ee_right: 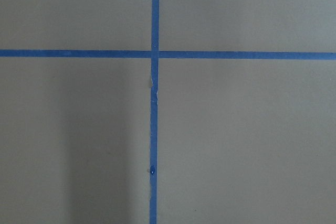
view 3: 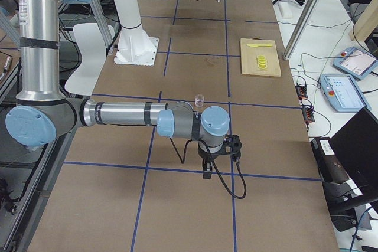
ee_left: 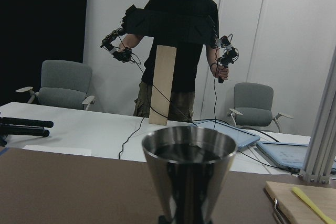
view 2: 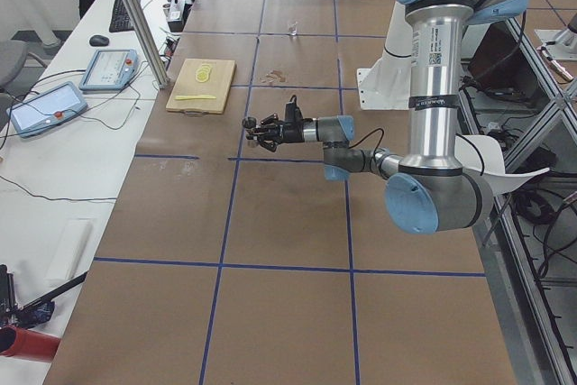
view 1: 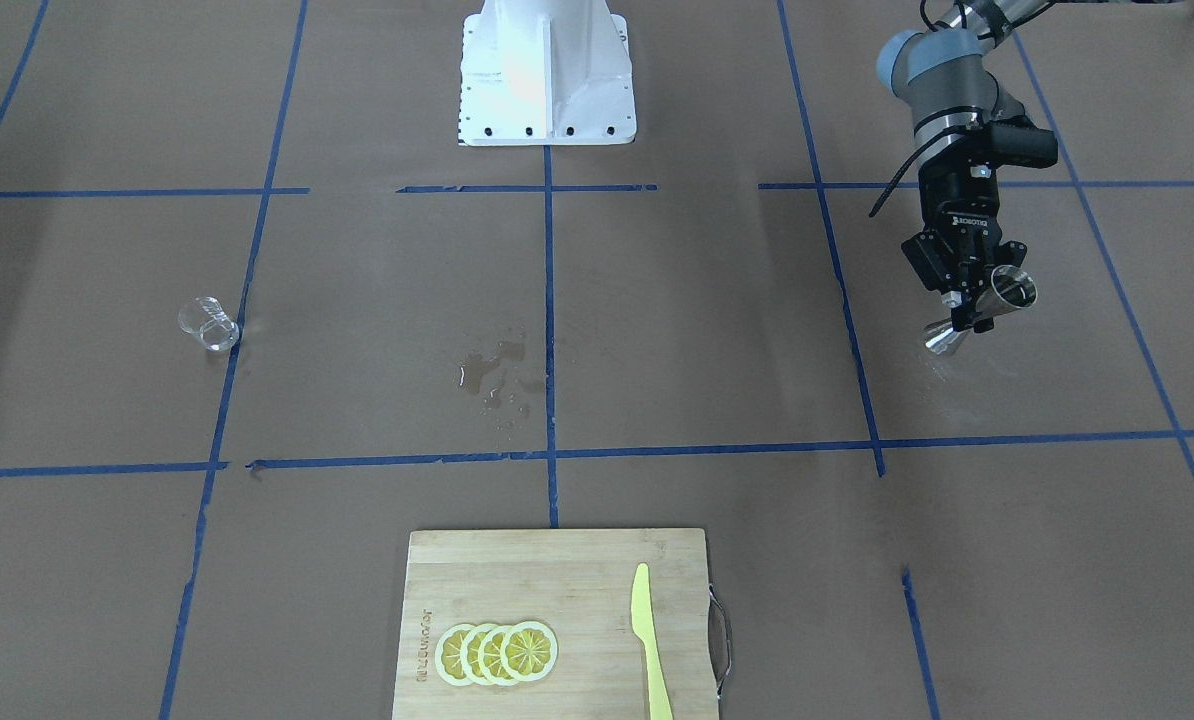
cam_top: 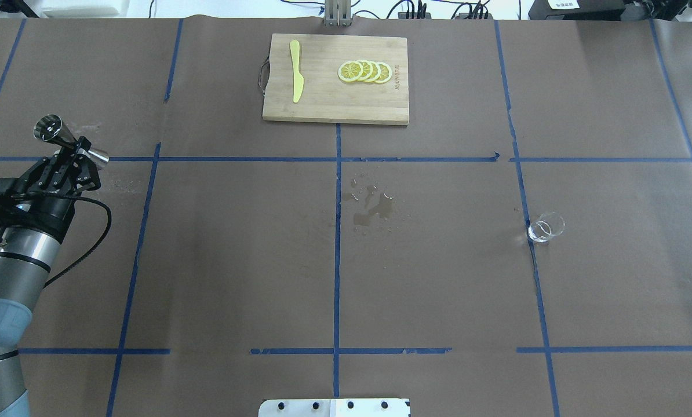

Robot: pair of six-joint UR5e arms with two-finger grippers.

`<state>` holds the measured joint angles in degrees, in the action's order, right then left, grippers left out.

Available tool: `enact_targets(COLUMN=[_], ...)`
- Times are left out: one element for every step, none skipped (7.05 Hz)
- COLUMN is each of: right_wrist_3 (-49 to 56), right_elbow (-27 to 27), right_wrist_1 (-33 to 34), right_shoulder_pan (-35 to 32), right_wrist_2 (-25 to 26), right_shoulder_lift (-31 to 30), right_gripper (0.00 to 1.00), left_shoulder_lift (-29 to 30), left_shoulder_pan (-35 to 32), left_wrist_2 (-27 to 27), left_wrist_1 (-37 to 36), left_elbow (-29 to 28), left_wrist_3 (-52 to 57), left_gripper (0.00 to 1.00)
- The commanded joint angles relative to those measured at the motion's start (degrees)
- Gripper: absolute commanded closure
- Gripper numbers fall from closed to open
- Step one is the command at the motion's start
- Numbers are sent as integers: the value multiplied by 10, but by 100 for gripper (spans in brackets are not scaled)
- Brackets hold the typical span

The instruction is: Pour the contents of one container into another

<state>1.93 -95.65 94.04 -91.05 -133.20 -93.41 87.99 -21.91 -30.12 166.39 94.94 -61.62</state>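
**Q:** When the left gripper [view 1: 977, 300] is inspected, what is found between its fingers?

**A:** The fingers are pinched on the narrow waist of the steel jigger [view 1: 1012, 292]. The jigger is held clear of the table and about upright, with one mouth turned up.

**Q:** What faults are to be expected from this state?

**A:** Three are judged likely. Anything poured into a tipped cone is lost, so the jigger must be kept upright. A pinch at the waist allows the jigger to pivot if it is knocked. The wet patch [view 1: 497, 375] at the table's centre lies between the two containers, and anything set down there may slide.

**Q:** How is the left arm posed?

**A:** It is reached out low and nearly level, with the wrist turned sideways, far out on its own side.

**Q:** Where is the glass tumbler [view 1: 209, 325]?

**A:** It is seen on the table beside a blue tape line, well apart from the jigger on the opposite side, with nothing gripping it. The right gripper [view 3: 207, 168] is pointed down at bare table; whether it is spread cannot be told.
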Motion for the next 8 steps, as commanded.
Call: enact_targets(right_wrist_3=[0,0,0,0,0,0,0,0], right_elbow=[-1,1,-1,1,1,1,1,1], right_wrist_1=[0,0,0,0,0,0,0,0], right_shoulder_pan=[0,0,0,-1,-1,-2,-2,-2], right_wrist_2=[0,0,0,0,0,0,0,0], right_shoulder_lift=[1,1,1,1,1,1,1,0], right_gripper=[0,0,0,0,0,0,0,0], left_shoulder_lift=[0,0,0,0,0,0,0,0], left_shoulder_pan=[34,44,58,77,88,97,107,115], left_wrist_2=[50,58,58,58,58,58,59,60], left_wrist_1=[0,0,1,1,1,1,2,2], left_elbow=[-29,-36,-49,-54,-56,-56,-67,-77], left_wrist_3=[-3,-4,-5,-5,-5,-5,-10,-24], left_gripper=[100,100,100,100,100,100,100,100])
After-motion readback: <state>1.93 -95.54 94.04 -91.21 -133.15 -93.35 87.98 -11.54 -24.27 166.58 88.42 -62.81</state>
